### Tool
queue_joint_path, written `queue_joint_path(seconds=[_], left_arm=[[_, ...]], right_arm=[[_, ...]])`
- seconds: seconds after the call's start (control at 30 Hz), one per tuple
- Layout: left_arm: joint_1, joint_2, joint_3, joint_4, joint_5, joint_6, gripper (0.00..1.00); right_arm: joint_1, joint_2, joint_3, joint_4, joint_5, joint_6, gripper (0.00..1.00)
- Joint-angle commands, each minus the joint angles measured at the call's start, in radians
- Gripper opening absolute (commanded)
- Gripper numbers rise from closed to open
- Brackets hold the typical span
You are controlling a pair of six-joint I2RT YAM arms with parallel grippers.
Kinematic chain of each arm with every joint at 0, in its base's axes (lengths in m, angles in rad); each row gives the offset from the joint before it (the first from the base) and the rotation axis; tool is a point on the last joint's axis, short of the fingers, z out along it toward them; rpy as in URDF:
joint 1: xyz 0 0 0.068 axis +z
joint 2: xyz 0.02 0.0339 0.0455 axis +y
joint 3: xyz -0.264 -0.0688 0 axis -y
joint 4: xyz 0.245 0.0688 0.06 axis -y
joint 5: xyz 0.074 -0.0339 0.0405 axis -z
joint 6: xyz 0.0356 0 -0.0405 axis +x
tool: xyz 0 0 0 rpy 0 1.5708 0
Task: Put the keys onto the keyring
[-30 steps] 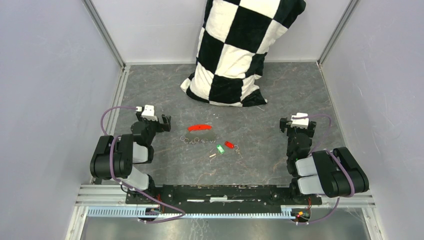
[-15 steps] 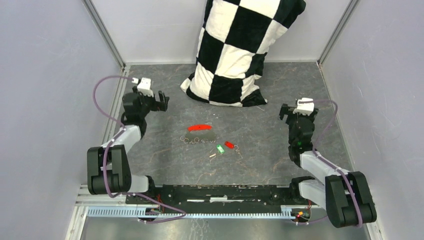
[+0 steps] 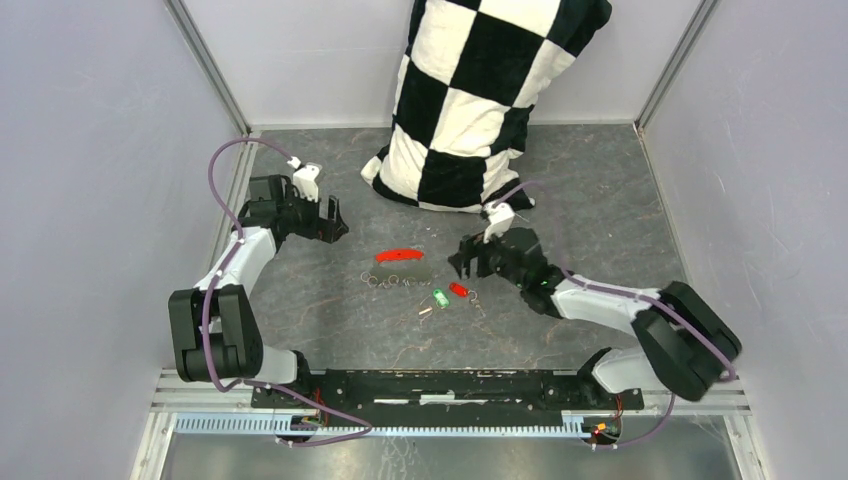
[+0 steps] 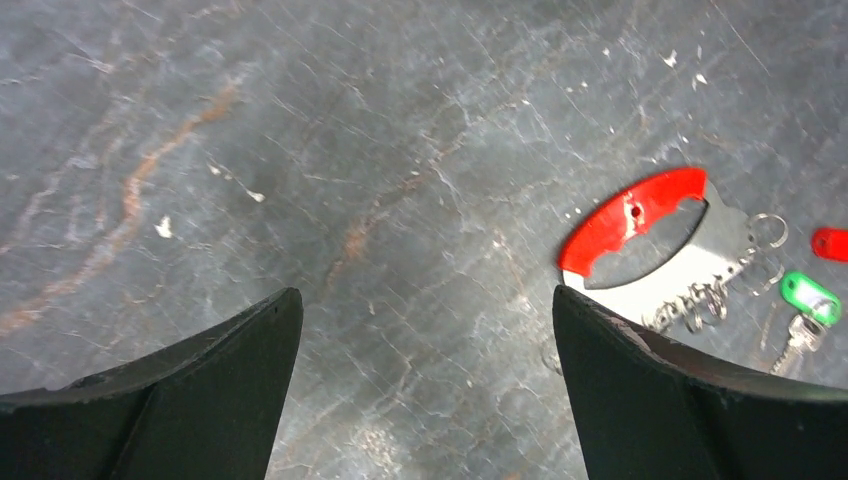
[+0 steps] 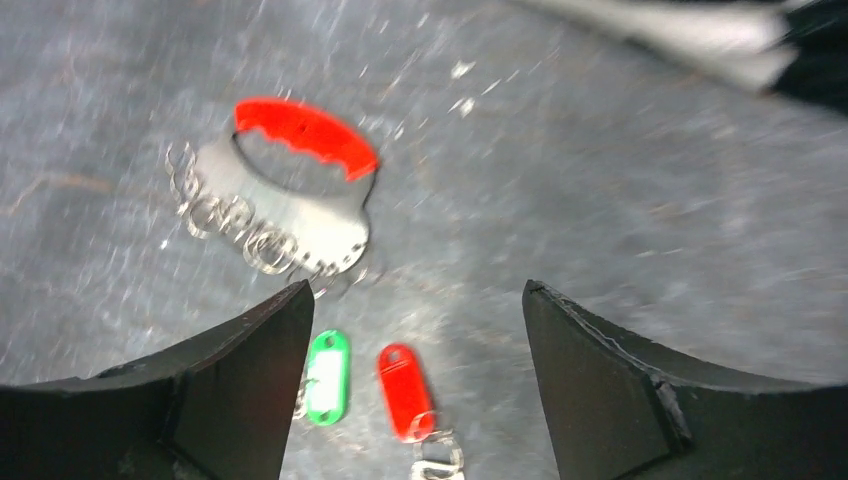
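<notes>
Right end effector [image 5: 416, 286] nearer, spread, left end effector [image 4: 425, 293] spread, 2 keys [image 5: 402, 377], 1 keyring [image 5: 305, 131]

Bare worktop [image 3: 590, 190] lies open all round the small cluster at its middle: the keyring [image 3: 402, 266], with the green-headed key [image 3: 438, 297] and the red-headed key [image 3: 459, 289] just in front of it. From the left gripper [image 3: 333, 222] to the keyring the surface is bare. The checkered pillow [image 3: 465, 100] blocks the far centre, its lower corner near the right gripper [image 3: 463, 262]. Grey walls [image 3: 100, 150] close both sides. The gap between the two keys looks narrow, though the right wrist view is blurred.
</notes>
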Motion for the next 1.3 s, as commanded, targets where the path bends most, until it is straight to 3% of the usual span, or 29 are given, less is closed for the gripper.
queue_joint_path(seconds=[0.0, 0.2, 0.57, 0.97, 1.27], left_arm=[[0.004, -0.013, 0.039, -0.090, 0.067, 0.063, 1.00], [0.003, -0.040, 0.025, -0.106, 0.066, 0.083, 1.00], [0.003, -0.088, 0.017, -0.110, 0.087, 0.111, 1.00], [0.004, -0.091, 0.029, -0.111, 0.134, 0.108, 1.00], [0.002, -0.094, 0.029, -0.110, 0.121, 0.119, 0.99]], right_arm=[[0.102, 0.134, 0.091, -0.023, 0.021, 0.142, 0.81], [0.180, 0.264, 0.167, -0.049, 0.047, 0.190, 0.74], [0.184, 0.341, 0.233, -0.099, 0.061, 0.244, 0.56], [0.187, 0.376, 0.239, -0.098, 0.079, 0.265, 0.47], [0.188, 0.418, 0.272, -0.080, 0.052, 0.286, 0.24]])
